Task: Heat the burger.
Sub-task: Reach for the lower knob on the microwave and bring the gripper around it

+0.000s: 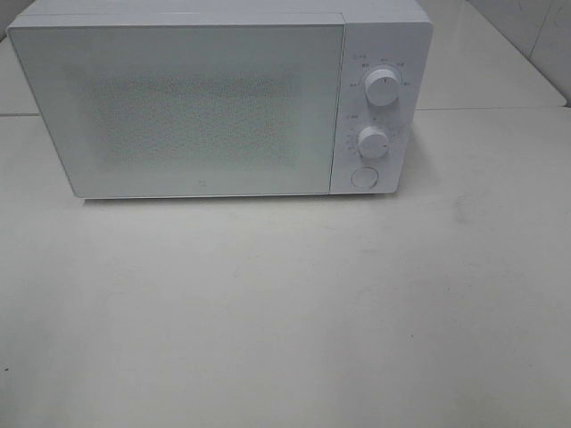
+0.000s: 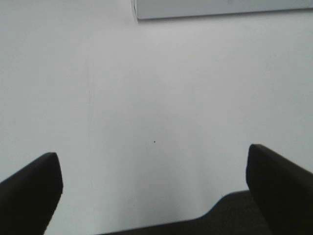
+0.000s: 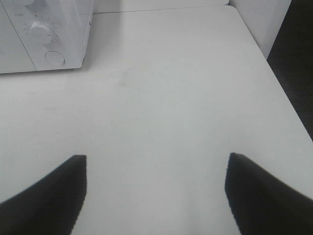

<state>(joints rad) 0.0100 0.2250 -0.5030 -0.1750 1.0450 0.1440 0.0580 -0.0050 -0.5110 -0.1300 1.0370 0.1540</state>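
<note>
1. Plainly, the burger showed in none of the three views, so where it lay relative to either gripper could not be told.
2. A white microwave (image 1: 178, 107) stood at the back of the white table (image 1: 285, 321). Its door (image 1: 178, 116) was shut (the frosted front panel hid whatever sat behind it).
3. On the control panel to the right of the door, an upper dial (image 1: 383, 86) sat above a lower dial (image 1: 373, 142). A round button (image 1: 363, 176) lay just beneath them.
4. The left gripper (image 2: 152, 159) hung over the tabletop with its jaws spread wide and only white surface between them. Its dark fingers (image 2: 29, 191) touched nothing. A pale edge, probably the microwave's base, lay ahead of it and well apart.
5. The right gripper (image 3: 156, 160) was likewise parted wide and held nothing, its fingers (image 3: 264, 196) clear of the table's surface. The microwave's control-panel end lay ahead of it and off to one side, well apart from the jaws.
6. A white wall or block stood at the table's far corner in the right wrist view (too cropped to name).
</note>
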